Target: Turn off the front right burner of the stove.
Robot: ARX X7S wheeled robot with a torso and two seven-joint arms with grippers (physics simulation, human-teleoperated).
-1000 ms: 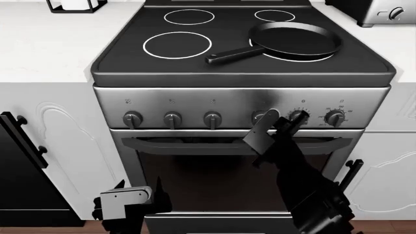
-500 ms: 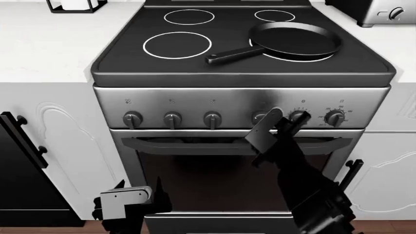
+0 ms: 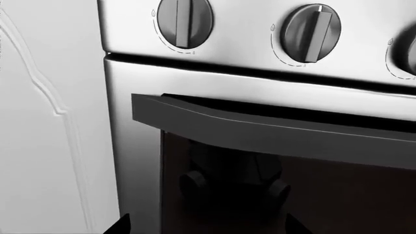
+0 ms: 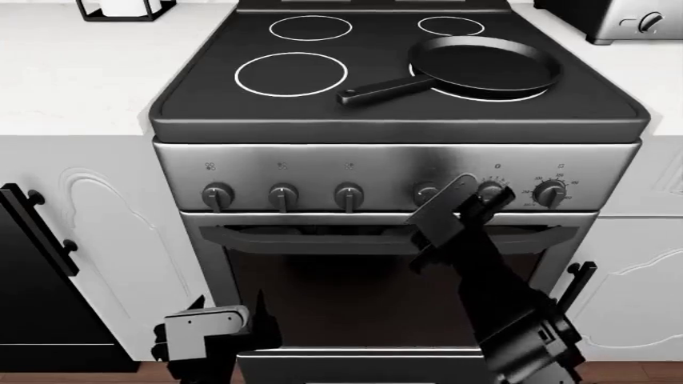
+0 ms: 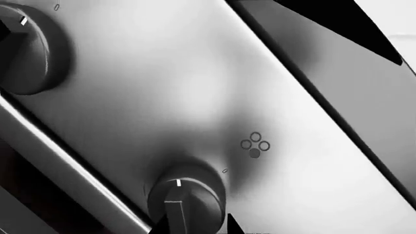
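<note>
Seen in the head view centre: a stainless-steel stove with black glass hob, filling the middle of the frame between white cabinet fronts. On the hob, four white rings; the front right burner, a large thin white ring at upper right of centre, mostly covered by a black round frying pan whose handle points down-left toward the hob's middle. Below the hob edge, a row of six round grey knobs across the steel panel; under them a dark curved oven door handle and the dark glass oven door.

Raised at centre right of the head view: the right gripper, black with a grey plate, tips at the panel between the fourth knob and the fifth knob, partly hiding both. Whether closed on a knob or merely touching, cannot tell; in the right wrist view only two dark finger tips at the lower edge, flanking a round knob with white pointer mark.

Low at lower left of the head view: the left gripper, in front of the oven door, holding nothing; jaw opening not discernible. In the left wrist view, the two leftmost knobs, the first and the second, above the oven door handle.

At the upper right corner, a chrome toaster on the white desk.
</note>
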